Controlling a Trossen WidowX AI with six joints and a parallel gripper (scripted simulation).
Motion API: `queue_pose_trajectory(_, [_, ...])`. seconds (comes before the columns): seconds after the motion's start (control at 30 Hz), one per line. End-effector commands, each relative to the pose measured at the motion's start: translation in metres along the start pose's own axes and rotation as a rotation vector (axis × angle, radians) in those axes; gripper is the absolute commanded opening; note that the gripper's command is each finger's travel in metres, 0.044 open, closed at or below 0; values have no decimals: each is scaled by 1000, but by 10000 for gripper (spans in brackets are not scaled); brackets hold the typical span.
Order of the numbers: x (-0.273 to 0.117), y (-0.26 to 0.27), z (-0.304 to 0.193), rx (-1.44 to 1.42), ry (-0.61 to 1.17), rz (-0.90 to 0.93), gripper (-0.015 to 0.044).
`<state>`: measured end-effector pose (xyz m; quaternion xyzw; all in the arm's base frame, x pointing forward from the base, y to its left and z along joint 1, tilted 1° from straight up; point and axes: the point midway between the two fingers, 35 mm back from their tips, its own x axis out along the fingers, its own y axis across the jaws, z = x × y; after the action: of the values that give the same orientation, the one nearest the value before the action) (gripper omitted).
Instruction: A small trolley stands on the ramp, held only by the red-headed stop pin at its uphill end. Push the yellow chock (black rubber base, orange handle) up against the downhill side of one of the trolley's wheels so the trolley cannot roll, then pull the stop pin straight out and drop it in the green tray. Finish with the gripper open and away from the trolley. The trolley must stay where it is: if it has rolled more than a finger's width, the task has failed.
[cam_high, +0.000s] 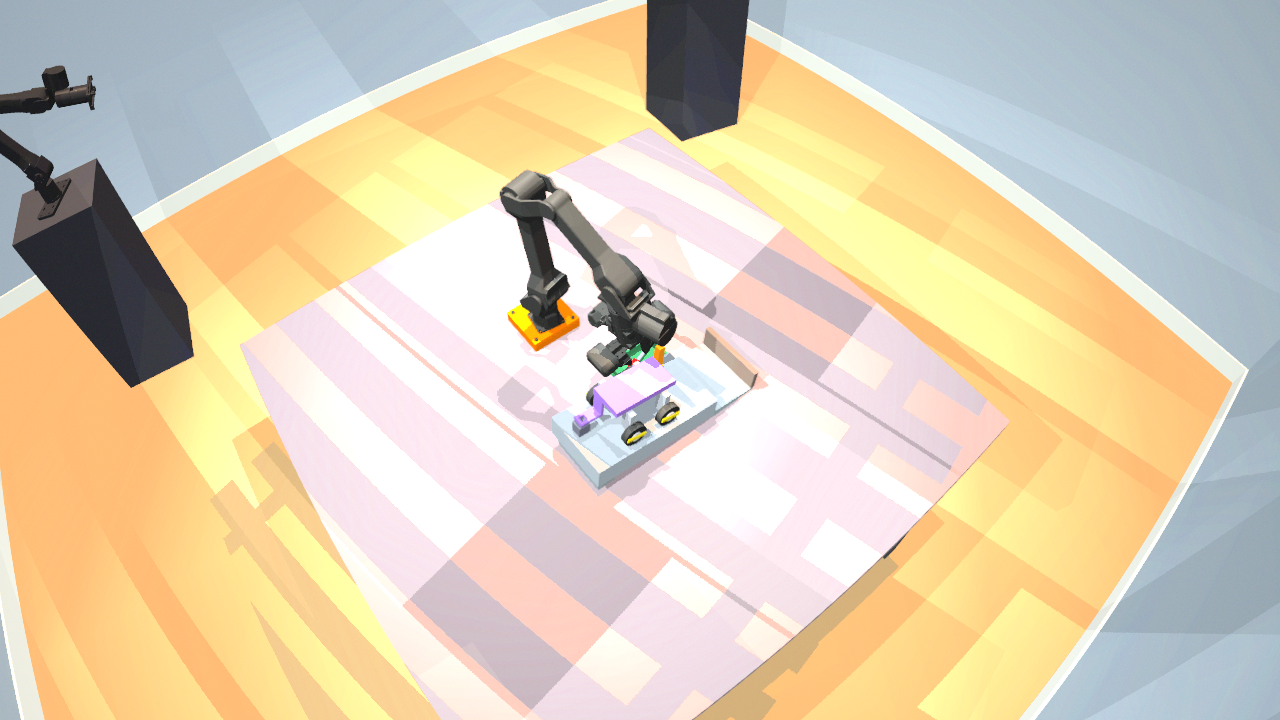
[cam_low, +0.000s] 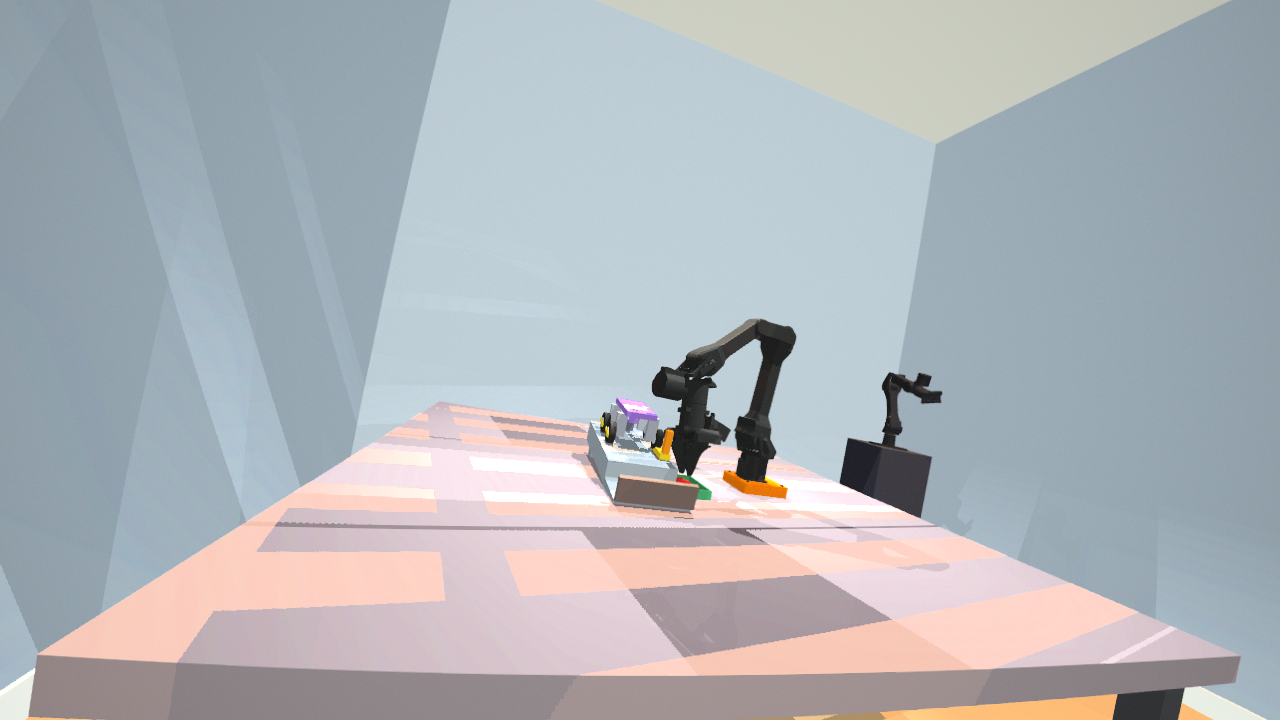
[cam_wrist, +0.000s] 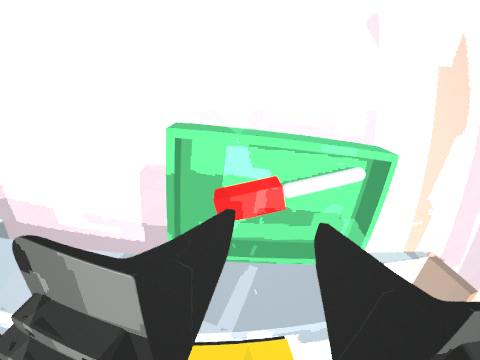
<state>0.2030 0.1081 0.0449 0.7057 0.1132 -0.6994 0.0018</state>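
My gripper (cam_low: 687, 471) (cam_wrist: 275, 224) is open and empty, a little above the green tray (cam_wrist: 170, 195) (cam_low: 704, 491). The stop pin (cam_wrist: 250, 198) (cam_high: 634, 361) (cam_low: 682, 480) lies in the tray, its red head left and its pale shaft right in the wrist view. The purple-topped trolley (cam_high: 631, 391) (cam_low: 636, 410) stands on the ramp (cam_high: 608, 471) (cam_low: 626, 464). The chock (cam_high: 659, 354) (cam_low: 667, 443) (cam_wrist: 242, 351) stands upright by the trolley's downhill wheel on the arm's side; contact with that wheel is too small to tell.
A brown end board (cam_high: 729, 358) (cam_low: 656, 492) (cam_wrist: 439, 279) stands across the ramp's low end. The arm's orange base (cam_high: 542, 327) (cam_low: 754, 486) is on the table beyond the tray. A second arm (cam_high: 53, 183) (cam_low: 892, 411) stands on a dark pedestal away from the table.
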Motion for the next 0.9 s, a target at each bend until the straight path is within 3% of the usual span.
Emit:
queue_pose_trajectory(0.0, [2, 2, 1, -4, -2, -4, 190])
queue_pose_trajectory(0.07, [3, 3, 1, -4, -2, -4, 190])
queue_pose_trajectory(0.27, [1, 2, 0, 0, 0, 0, 340])
queue_pose_trajectory(0.63, [-22, 0, 3, -4, -2, -4, 340])
queue_pose_trajectory(0.77, [-32, -1, 3, -4, -3, -4, 440])
queue_pose_trajectory(0.87, [-38, -2, 4, -4, -3, -4, 440])
